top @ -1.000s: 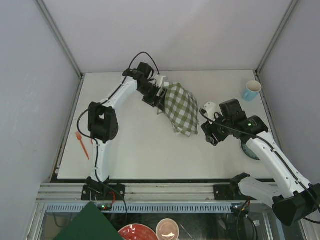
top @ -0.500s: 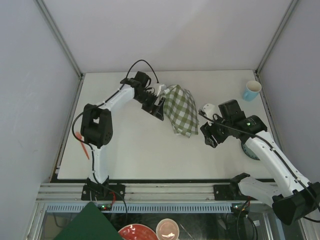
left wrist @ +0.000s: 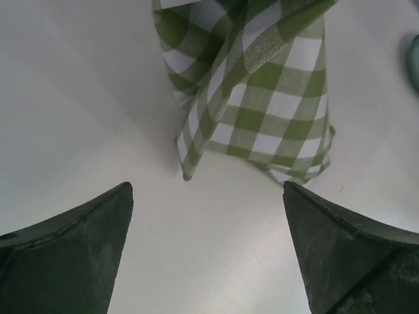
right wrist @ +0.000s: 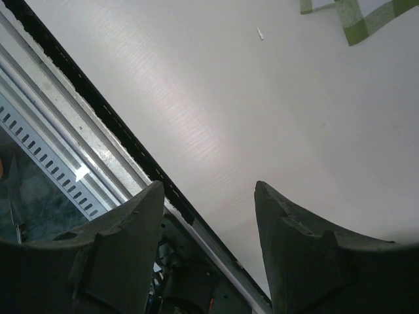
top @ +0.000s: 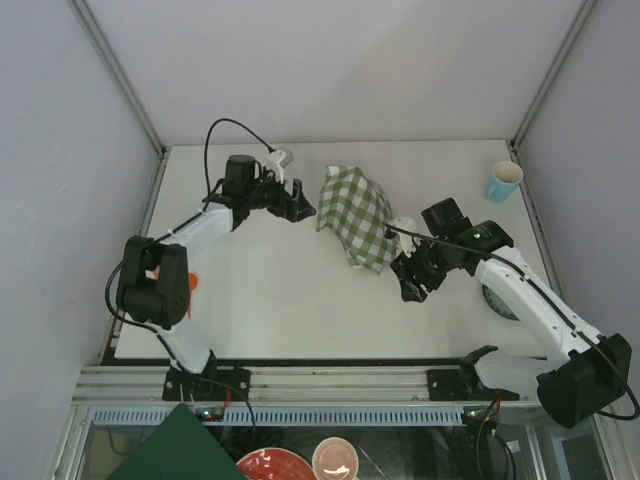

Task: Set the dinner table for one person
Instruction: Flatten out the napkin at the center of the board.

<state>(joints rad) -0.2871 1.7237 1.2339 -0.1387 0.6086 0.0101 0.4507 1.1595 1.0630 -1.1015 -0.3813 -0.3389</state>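
left gripper (top: 298, 206): fingers spread wide, nothing between, parked just left of the bunched-up checked cloth (top: 357, 215), not touching | right gripper (top: 411, 283): fingers apart too, empty, near cloth's near-right corner | dinner table (top: 280, 300): flat under both arms, cloth sitting far-middle | blue cup (top: 504, 180): far right corner

Table (top: 270, 310) | cloth (top: 357, 215): on it, centre-back | cup (top: 504, 181): far right corner, right of cloth | dish (top: 496, 301): right edge, before cup, on table

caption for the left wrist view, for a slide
Open left gripper facing a crumpled green-and-white checked cloth on the dinner table.
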